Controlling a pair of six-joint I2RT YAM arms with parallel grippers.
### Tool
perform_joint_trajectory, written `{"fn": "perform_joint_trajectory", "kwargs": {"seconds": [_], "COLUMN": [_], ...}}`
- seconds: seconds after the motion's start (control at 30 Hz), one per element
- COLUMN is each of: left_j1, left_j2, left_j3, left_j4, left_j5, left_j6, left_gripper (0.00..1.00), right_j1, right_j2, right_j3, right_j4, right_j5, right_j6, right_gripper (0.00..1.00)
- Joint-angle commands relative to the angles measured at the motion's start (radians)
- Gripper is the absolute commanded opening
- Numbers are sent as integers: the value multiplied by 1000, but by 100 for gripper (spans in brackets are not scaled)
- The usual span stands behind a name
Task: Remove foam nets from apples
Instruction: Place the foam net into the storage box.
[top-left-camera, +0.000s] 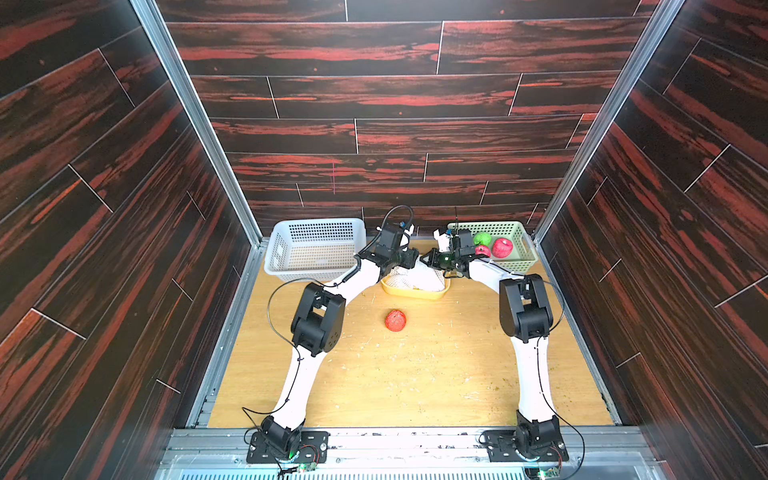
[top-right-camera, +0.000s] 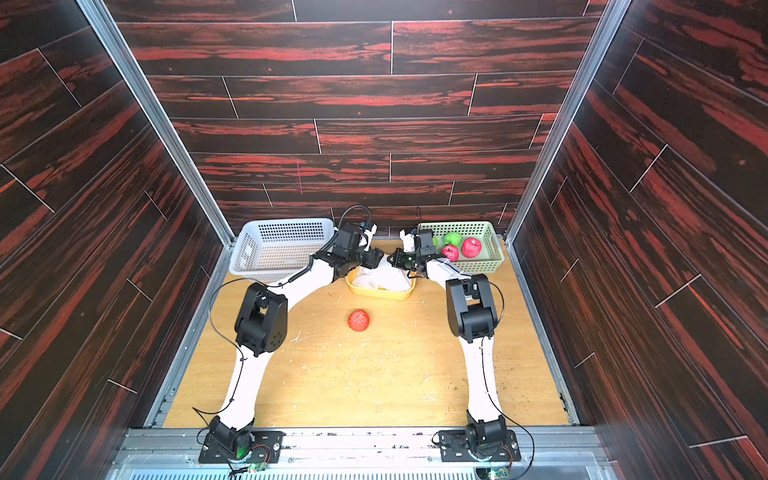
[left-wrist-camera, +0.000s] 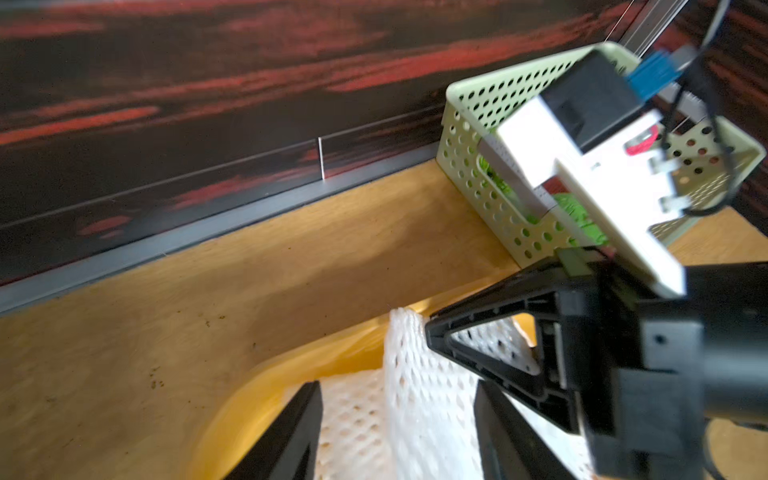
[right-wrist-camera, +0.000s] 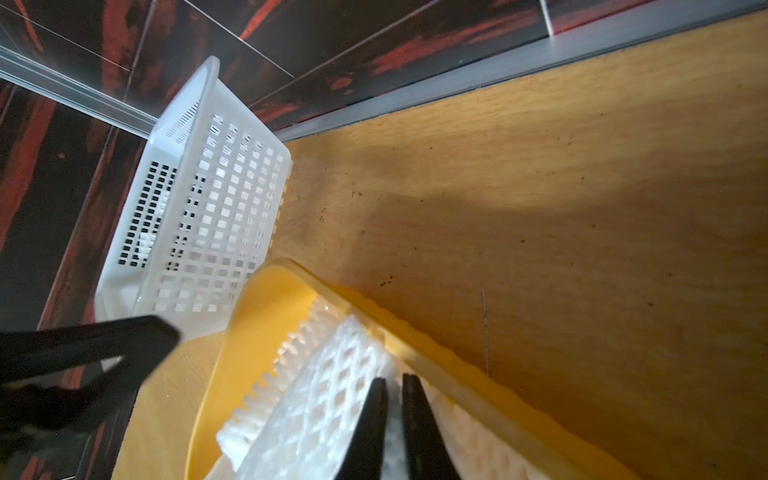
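Observation:
White foam nets (top-left-camera: 419, 280) lie heaped in a yellow tray (top-left-camera: 415, 294) at the middle back of the table. My left gripper (left-wrist-camera: 398, 386) hangs open over the tray, its jaws on either side of an upright fold of foam net (left-wrist-camera: 415, 374). My right gripper (right-wrist-camera: 392, 378) faces it from the other side, its jaws almost together with a flat foam net (right-wrist-camera: 328, 386) pinched between them. Two green apples (top-left-camera: 482, 239) and two red apples (top-left-camera: 502, 247) lie bare in the green basket (top-left-camera: 490, 224). Another red apple (top-left-camera: 395, 321) sits alone on the table; its skin looks dotted.
A white perforated basket (top-left-camera: 316, 220) stands at the back left, close to the tray. The green basket is at the back right against the wall. Both arms reach in over the tray, fingertips close together. Dark wood-pattern walls enclose the wooden table (top-left-camera: 415, 374).

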Motion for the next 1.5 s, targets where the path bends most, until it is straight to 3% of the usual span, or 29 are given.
{"fn": "perform_joint_trajectory", "kwargs": {"seconds": [0.0,0.37,0.47,0.8,0.97,1.2,1.47], "left_j1": [-1,-2,-2,-1,-4,-4,-4], "left_j2": [33,50,50,50,62,97,83], "left_j3": [49,27,5,-11,-4,11,29], "left_j4": [-61,-61,-53,-44,-46,-42,-62], "left_j5": [-13,-24,-27,-26,-12,-26,-25], "left_j6": [19,34,37,37,36,30,25], "left_gripper": [58,57,57,58,58,58,60], "right_j1": [4,3,3,3,3,6,9], "right_j2": [-49,-199,-222,-384,-578,-831,-970], "right_j3": [-21,-102,-78,-116,-320,-678,-924], "right_j4": [35,154,141,46,165,446,516], "right_j5": [-5,-32,-73,89,67,-88,-62], "right_j6": [-3,5,7,-26,-17,-4,-68], "right_gripper": [17,36,50,54,54,54,55]}}
